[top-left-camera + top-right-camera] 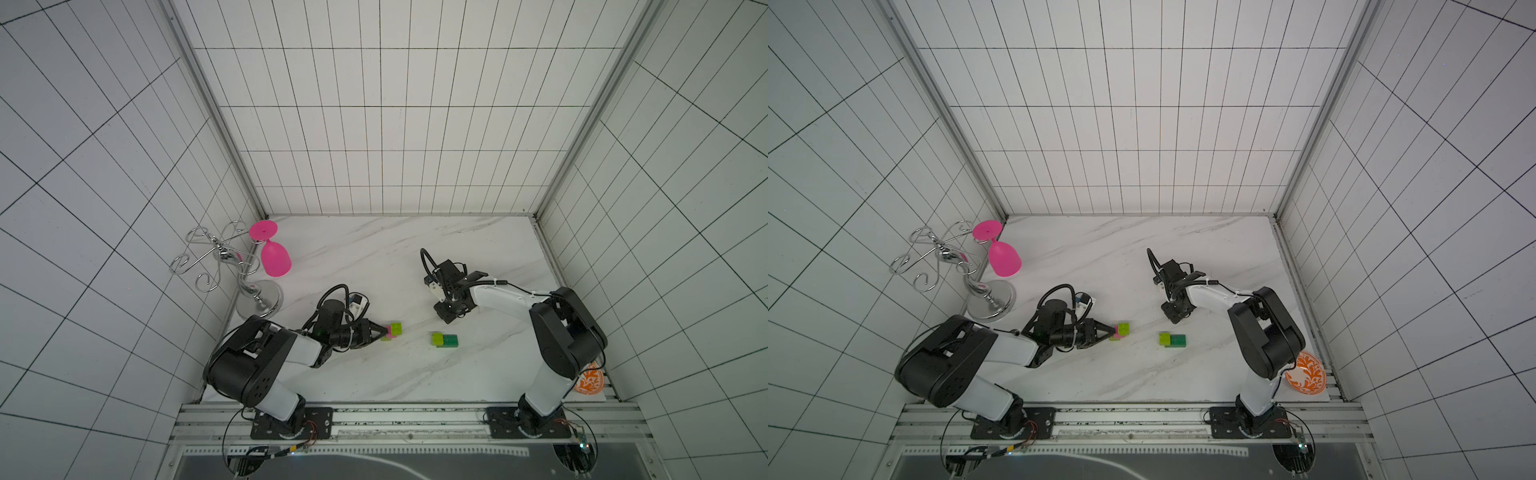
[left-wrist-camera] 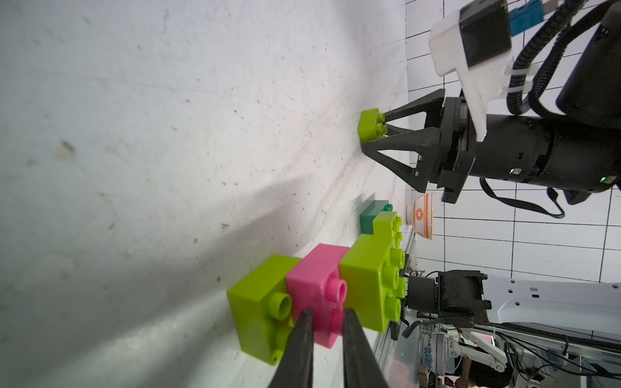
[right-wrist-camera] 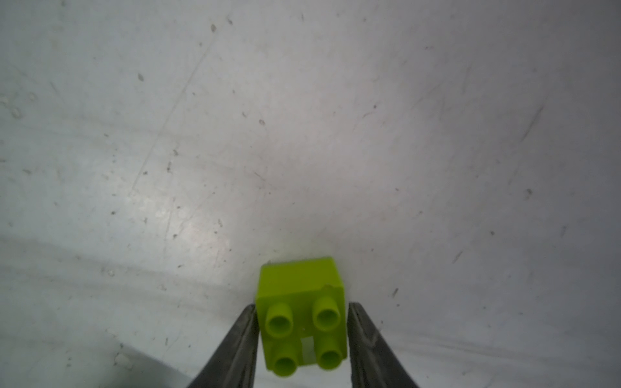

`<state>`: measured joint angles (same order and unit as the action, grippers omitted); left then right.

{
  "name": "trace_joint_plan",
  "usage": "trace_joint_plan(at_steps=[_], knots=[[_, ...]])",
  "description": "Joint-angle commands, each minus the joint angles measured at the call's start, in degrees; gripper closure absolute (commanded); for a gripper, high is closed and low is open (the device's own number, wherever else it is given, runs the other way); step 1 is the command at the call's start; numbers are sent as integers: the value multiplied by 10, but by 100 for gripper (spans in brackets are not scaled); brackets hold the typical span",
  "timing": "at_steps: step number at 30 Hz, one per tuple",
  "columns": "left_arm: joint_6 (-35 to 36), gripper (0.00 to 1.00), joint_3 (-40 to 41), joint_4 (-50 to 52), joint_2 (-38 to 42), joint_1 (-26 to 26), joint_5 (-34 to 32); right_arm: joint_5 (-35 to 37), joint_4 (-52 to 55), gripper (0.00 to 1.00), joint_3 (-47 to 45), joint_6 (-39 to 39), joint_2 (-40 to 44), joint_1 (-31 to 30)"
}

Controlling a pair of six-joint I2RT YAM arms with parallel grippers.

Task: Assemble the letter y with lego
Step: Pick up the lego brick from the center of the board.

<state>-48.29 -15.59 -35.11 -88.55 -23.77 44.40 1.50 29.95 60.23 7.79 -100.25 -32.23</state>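
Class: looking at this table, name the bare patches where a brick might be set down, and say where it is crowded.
Free: the back strip of the table between the pink goblet and the right pincer; the front strip between the lime-and-dark-green pair and the rail. Crowded: the middle, where the left pincer grips the lime-and-pink cluster near that pair.

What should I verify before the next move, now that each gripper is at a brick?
1. Left gripper clamps the pink brick: ok.
2. Lone lime brick stands inside the right gripper: ok.
3. Right gripper's hold is firm: cannot tell.
4. Lone lime brick rests on the table: ok.
5. Dark green brick, stacked lime brick on one end, lies free of both arms: ok.
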Motion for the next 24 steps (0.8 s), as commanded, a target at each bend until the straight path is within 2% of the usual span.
trace_joint_plan(at_steps=[1, 14, 17, 22, 24], knots=[[11, 83, 22, 75, -20, 9, -53, -6, 10, 55, 34, 6, -12, 4], [13, 83, 19, 77, -19, 9, -52, -3, 13, 57, 51, 7, -12, 5], [14, 83, 19, 80, -17, 10, -54, -2, 13, 61, 51, 6, -16, 5], [14, 83, 18, 81, -16, 10, -54, -4, 16, 78, 52, 2, -12, 5], [14, 83, 17, 81, -16, 10, -54, -4, 18, 80, 53, -4, -2, 4]])
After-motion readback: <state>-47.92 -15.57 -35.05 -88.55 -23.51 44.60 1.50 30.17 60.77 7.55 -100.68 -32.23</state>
